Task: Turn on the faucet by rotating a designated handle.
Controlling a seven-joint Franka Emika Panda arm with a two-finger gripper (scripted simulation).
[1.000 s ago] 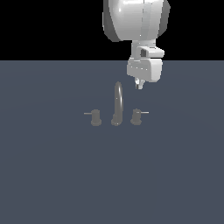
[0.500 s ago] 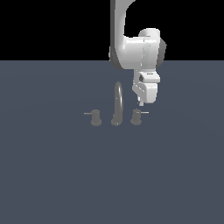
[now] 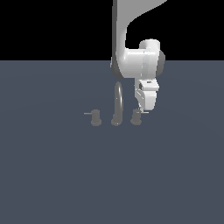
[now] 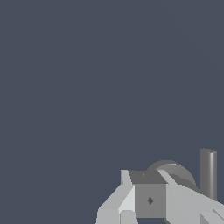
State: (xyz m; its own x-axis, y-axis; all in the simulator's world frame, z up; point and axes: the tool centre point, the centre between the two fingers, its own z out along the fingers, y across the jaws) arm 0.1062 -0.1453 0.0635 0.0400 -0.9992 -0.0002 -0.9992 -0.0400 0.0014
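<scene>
Grey faucet: one spout, two knobs. Gripper just above the handle; grip state unclear. Open floor all round.

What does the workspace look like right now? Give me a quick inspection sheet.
Surface: flat slate-blue floor, no marks seen.
Faucet: faucet stands upright, tall arched spout between two knobs.
Handle: handle on the exterior view's right of the spout, its bright lever pointing toward the exterior view's right.
Twin knob: twin knob on the exterior view's left, untouched, arm nowhere near it.
Clutter: nothing seen.
Gripper: gripper is right above the handle; whether it is open or touching cannot be told.
Cables: nothing seen.
Surroundings: black backdrop above the floor.
</scene>
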